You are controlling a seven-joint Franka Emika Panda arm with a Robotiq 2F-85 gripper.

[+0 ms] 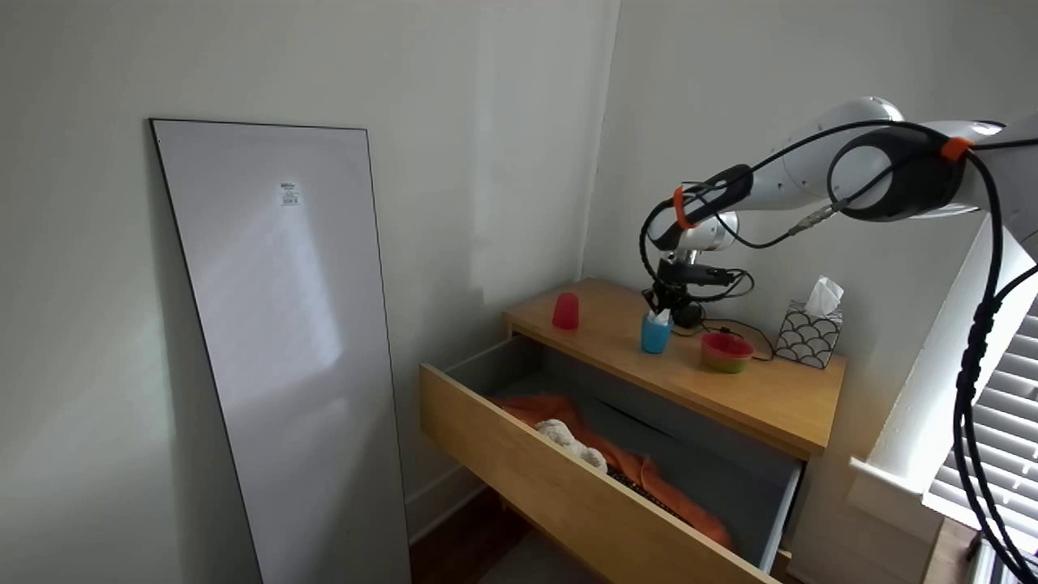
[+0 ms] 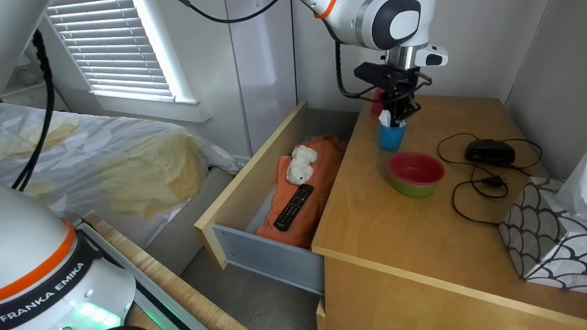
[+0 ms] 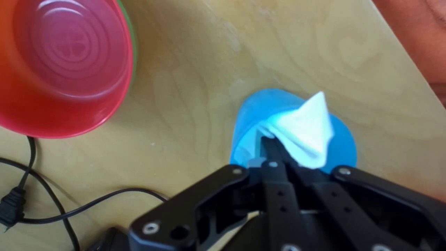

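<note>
White tissue (image 3: 310,127) crowds the mouth of the blue cup (image 3: 261,103), whose rim bars the gripper (image 3: 277,148) from low sideways moves. Between cup and red bowl (image 3: 75,52), the dresser top (image 3: 174,87) leaves a passable gap; toward the wall (image 2: 559,78), black cords (image 3: 136,189) obstruct. Room to pass lies above the open drawer (image 1: 486,444).

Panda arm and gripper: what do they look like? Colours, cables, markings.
Arm: glossy white with black covers; black cables alongside, bound by orange straps. Base: orange ring, black band reading FRANKA EMIKA in white, glowing green light. Gripper: black, angular linkages, slim straight fingers, silvery screw heads. No sleeve visible.
</note>
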